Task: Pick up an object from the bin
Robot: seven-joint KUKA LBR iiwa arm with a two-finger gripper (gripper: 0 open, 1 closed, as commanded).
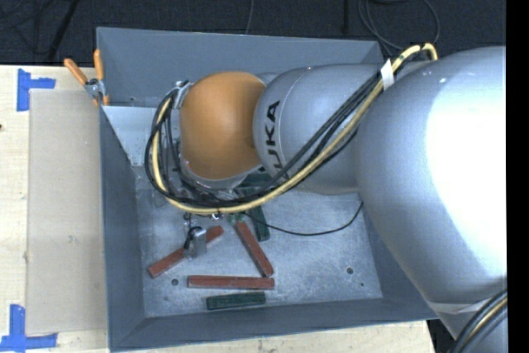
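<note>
Bin (116, 202), grey metal, centre of frame. Contents, lower middle: left slanted reddish-brown stick (169, 262), right slanted reddish-brown stick (254, 250), flat reddish-brown stick (230, 283), dark green stick (235, 302). Jaws are low over the left slanted stick's upper end; whether they are open or closed cannot be told. Recommended handling: straddle its narrow width, close squarely, lift straight, clear of the right neighbour.

Three red-brown sticks (169, 263) (253, 249) (230, 283), two dark green sticks (235, 302) (260, 226), one bin (120, 219).
</note>
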